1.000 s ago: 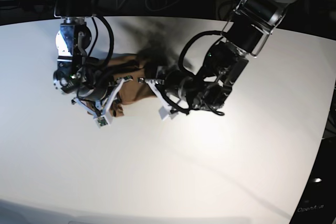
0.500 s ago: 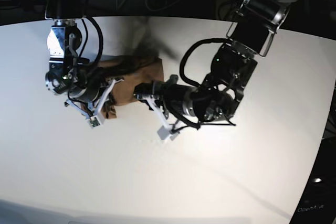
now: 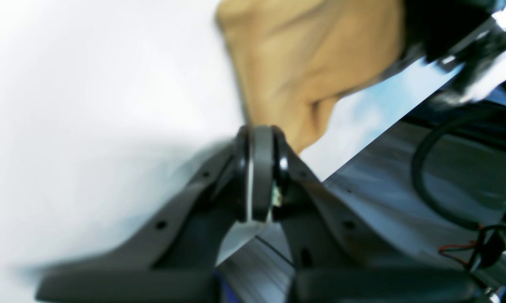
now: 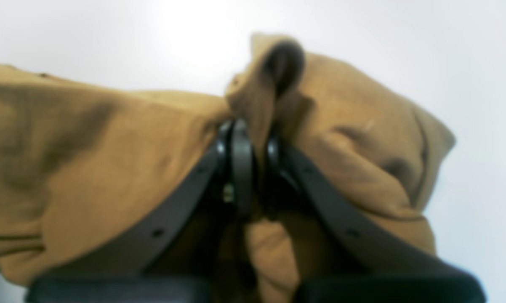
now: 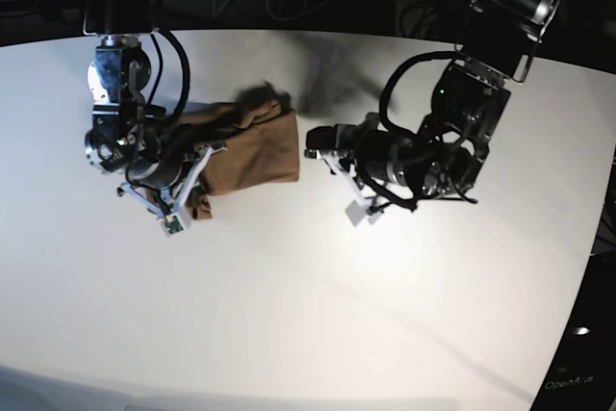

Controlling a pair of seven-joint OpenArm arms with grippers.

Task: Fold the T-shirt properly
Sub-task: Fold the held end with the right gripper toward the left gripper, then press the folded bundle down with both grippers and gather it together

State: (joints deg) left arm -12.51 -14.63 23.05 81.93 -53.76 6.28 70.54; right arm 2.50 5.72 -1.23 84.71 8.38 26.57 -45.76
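On the white tabletop (image 5: 318,286) lies the T-shirt (image 5: 245,146), bundled small but rumpled; right claw (image 4: 253,145) pinches it, left claw (image 3: 259,168) clenched empty.

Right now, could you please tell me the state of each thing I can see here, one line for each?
T-shirt: folded into a compact, wrinkled bundle on the table, one edge pinched.
Right pincer: shut on a bunched fold of the T-shirt.
Left pincer: shut, holding nothing, apart from the cloth.
Table: white, bearing the shirt.
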